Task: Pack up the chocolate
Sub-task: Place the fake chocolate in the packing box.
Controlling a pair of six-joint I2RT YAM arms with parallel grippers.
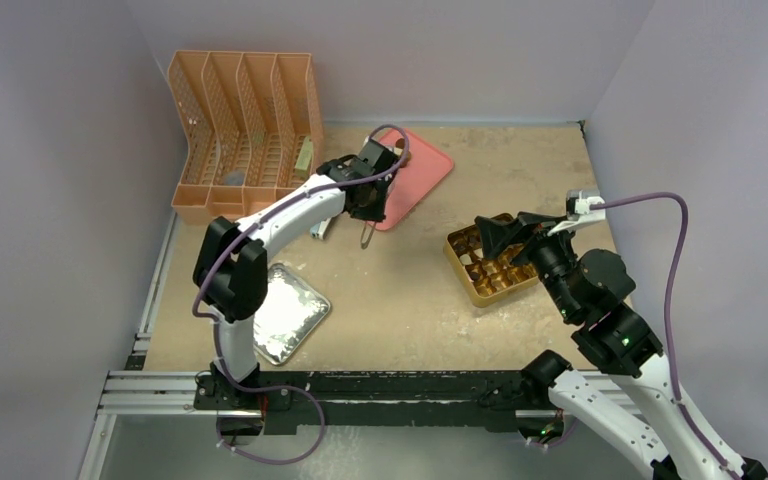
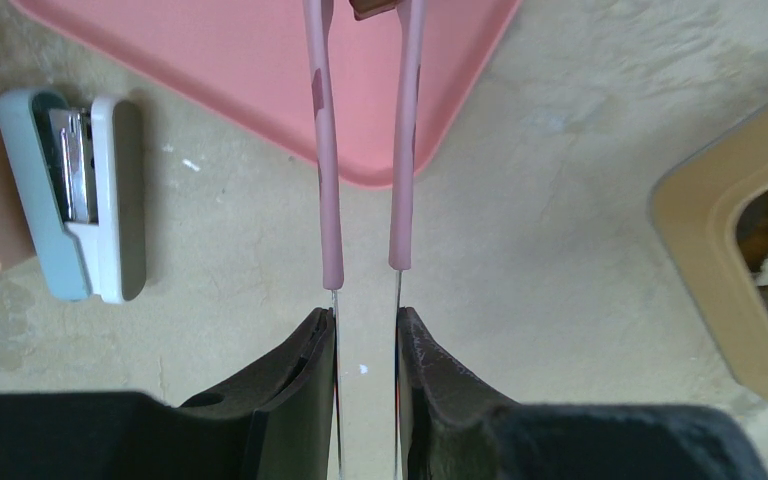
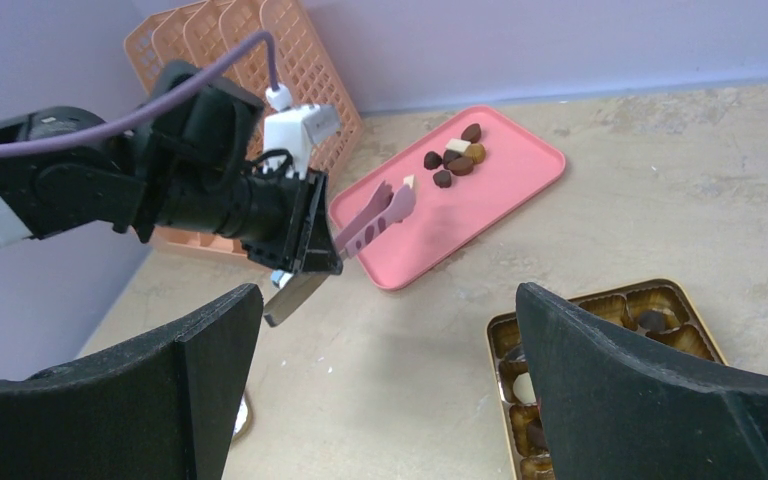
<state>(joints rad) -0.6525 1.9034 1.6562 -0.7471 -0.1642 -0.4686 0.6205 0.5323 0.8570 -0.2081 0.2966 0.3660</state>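
My left gripper [image 1: 368,205] [image 2: 367,325] is shut on a pair of pink-tipped metal tongs [image 2: 328,150] [image 3: 380,210] that reach out over the near corner of the pink tray [image 1: 420,185] [image 2: 230,60]. A small brown piece of chocolate [image 2: 372,8] shows between the tong tips, at the picture's top edge. Several more chocolate pieces [image 3: 455,158], dark, reddish and one pale, lie in a cluster on the tray. The gold gridded box [image 1: 465,275] [image 3: 500,335] holds several pieces, among them a dark one [image 3: 650,320]. My right gripper [image 1: 505,235] [image 3: 390,385] hovers open above the box, holding nothing.
An orange file rack [image 1: 245,130] stands at the back left. A stapler [image 2: 80,195] [image 1: 320,228] lies just left of the tongs. A foil tray [image 1: 285,312] sits near the left arm's base. Walls close in on both sides.
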